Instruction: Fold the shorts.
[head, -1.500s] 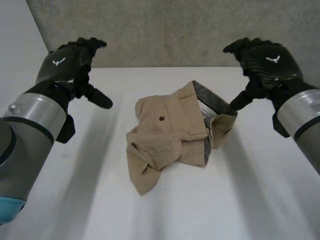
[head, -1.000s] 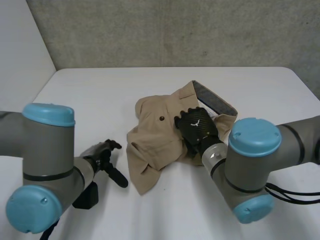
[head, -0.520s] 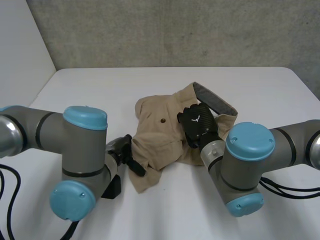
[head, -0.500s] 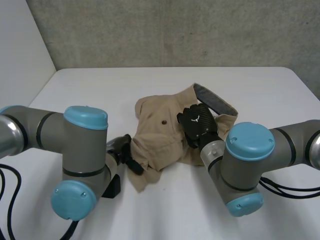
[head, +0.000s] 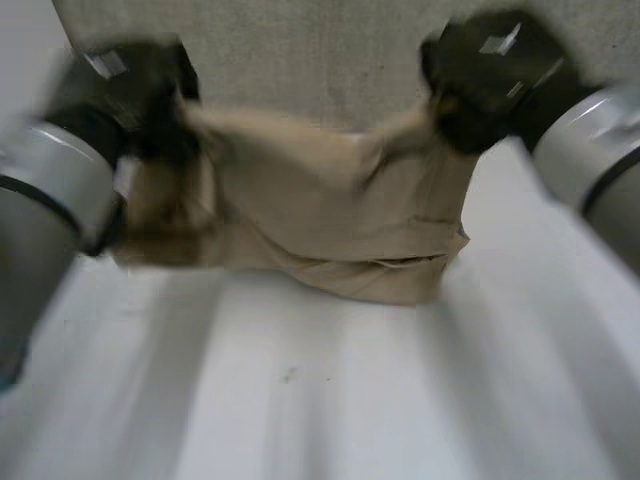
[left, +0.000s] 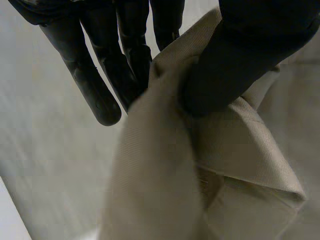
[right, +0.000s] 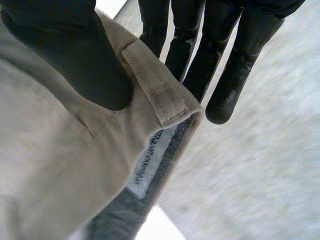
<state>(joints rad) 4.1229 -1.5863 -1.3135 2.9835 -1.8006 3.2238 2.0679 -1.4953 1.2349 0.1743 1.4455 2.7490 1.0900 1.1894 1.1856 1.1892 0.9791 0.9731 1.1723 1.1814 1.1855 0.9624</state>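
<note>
Head view
- shorts (head: 330, 215), tan: held up over the far half of the table (head: 320, 410), spread between both hands; long axis side to side, parallel to the table's far edge; cloth hangs below the hands, lower edge low over the table, contact not determinable
- left hand (head: 140, 95): at the upper corner of the cloth toward the table's left edge
- right hand (head: 490, 80): at the opposite upper corner, level with the left; neither is nearer, each has one end

Left wrist view
- thumb pressed toward the fingers (left: 95, 85), a bunched fold of the shorts clamped between; the rest drops away below the fingertips

Right wrist view
- thumb and fingers (right: 225, 85) pinched on the waistband (right: 160, 95) corner; label (right: 150, 160) and grey lining exposed just under it

Judgement: span crosswise, weight hanging tableward; laying it flat likely calls for both hands lowering together
</note>
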